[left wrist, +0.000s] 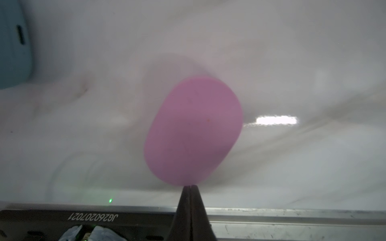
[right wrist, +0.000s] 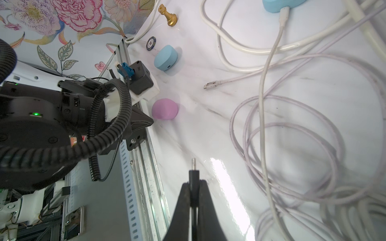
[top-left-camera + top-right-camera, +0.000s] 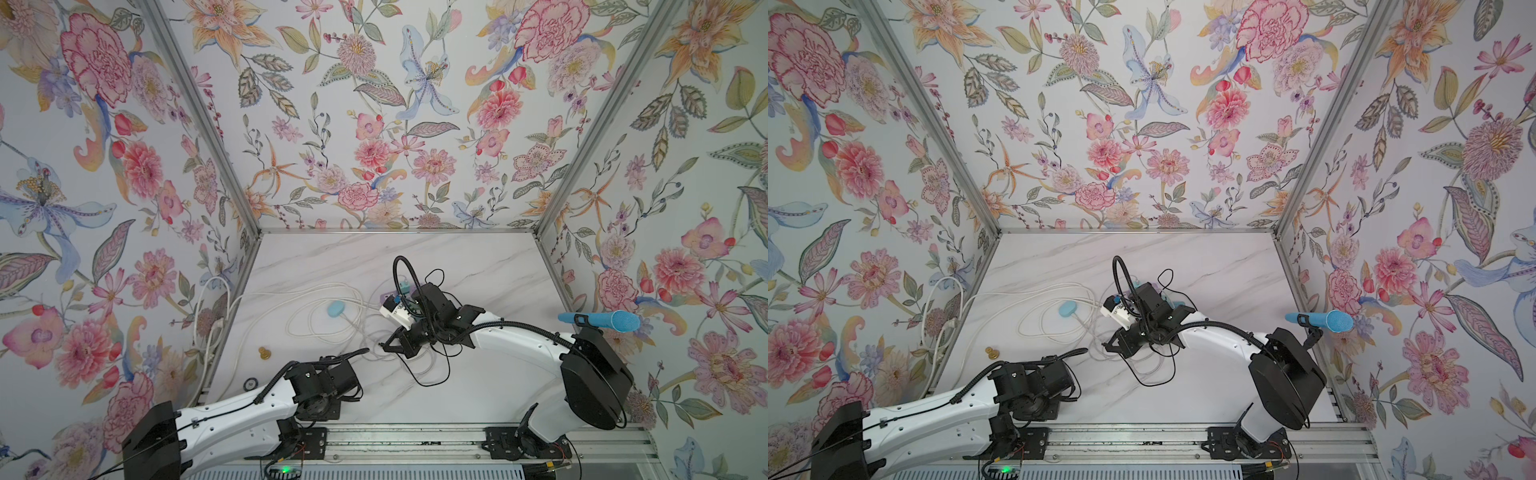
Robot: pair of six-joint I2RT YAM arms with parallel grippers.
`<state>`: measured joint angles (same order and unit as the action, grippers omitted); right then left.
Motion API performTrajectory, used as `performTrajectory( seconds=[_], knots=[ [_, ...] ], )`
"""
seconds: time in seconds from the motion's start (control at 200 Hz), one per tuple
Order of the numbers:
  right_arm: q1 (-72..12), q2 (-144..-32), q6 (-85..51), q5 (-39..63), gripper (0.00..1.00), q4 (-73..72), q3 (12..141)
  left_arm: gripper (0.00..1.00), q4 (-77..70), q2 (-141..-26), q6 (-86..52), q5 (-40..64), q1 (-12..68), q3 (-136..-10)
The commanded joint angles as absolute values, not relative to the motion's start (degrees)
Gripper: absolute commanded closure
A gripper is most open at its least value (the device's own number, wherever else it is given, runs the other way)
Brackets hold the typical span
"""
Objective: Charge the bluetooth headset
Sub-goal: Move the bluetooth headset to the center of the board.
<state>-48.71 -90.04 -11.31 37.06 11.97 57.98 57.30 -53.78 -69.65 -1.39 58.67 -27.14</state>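
- Down by the front rail (image 2: pixel 144 171), the pink earbud case (image 1: pixel 193 131) sits on the marble tabletop (image 2: pixel 208 129), right off the tips of my left gripper (image 1: pixel 190 187). The jaws are pinched fully together with nothing in them. Touching its edge or just shy of it, can't tell.
- My right gripper (image 2: pixel 193 184) is clamped on the black charging plug (image 2: pixel 193 173), metal tip poking out ahead, well apart from the case.
- Handling guess: the case looks small, light and smooth-shelled, so I reckon it'll skate on that glossy marble the moment the plug pushes on it.
- I'd pinch it across its narrow sides and keep the port end free. Can't see the port on the pink one from here, tbh.
- The plug looks stiff but tiny, so it could twist between my pads if I push off-axis.
- A blue earbud case (image 2: pixel 166 58) lies just beyond the pink one, port slot showing.
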Motion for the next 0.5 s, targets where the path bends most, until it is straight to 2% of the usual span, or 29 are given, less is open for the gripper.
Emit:
performTrajectory(
  seconds=[0.0, 0.16, 0.495],
  knots=[
    [-48.5, -91.0, -10.5, 38.3, 1.0, 12.1, 59.1, 1.0, 60.2, -51.5, -78.5, -9.4, 57.6, -28.3],
    [-48.6, -90.7, -10.5, 38.3, 1.0, 11.8, 58.7, 1.0, 55.9, -48.8, -80.5, -14.6, 54.7, -28.5],
    [-48.2, -89.7, -10.6, 38.1, 1.0, 11.8, 57.7, 1.0, 41.1, -53.3, -64.2, -12.9, 37.3, -27.1]
  ],
)
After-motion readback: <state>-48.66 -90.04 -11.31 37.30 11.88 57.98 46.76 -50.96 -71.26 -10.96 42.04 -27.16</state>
